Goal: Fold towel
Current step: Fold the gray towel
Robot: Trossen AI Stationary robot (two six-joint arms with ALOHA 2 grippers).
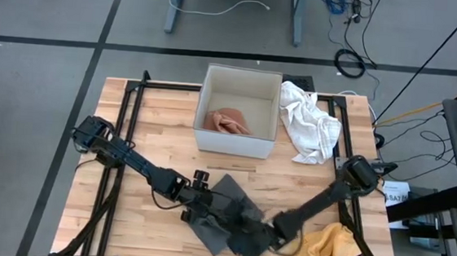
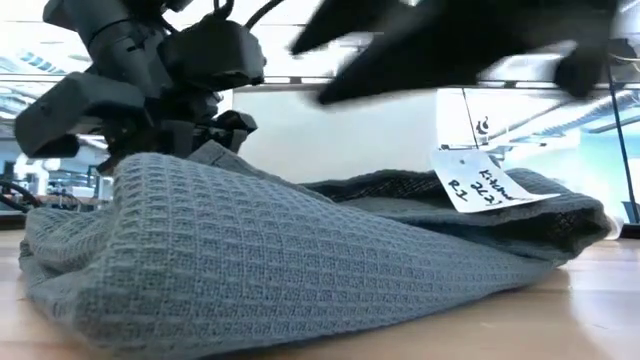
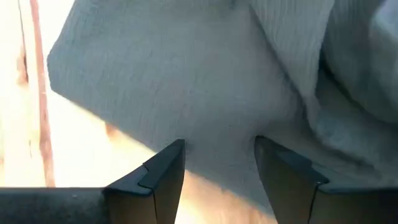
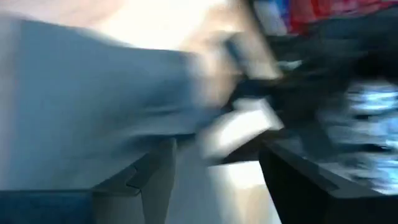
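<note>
Both claws sat released over the grey towel (image 1: 234,218): left claw (image 3: 219,163) pinning the fold, right claw (image 4: 214,163) moving high above.

Grey waffle-weave towel (image 1: 229,218), part-folded & rumpled, white tag up, lies at table's front-centre edge.

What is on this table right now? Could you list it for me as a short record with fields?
Main item: grey towel, crumpled at the table's near edge
Towel tag: white label showing on its top
Left gripper: at the towel, jaws open
Right gripper: at the towel's right side, jaws open
Box: white box at the table's middle back, a pinkish cloth inside
Other cloths: white cloth right of the box; yellow cloth at the near right corner
Surface: wooden table
</note>
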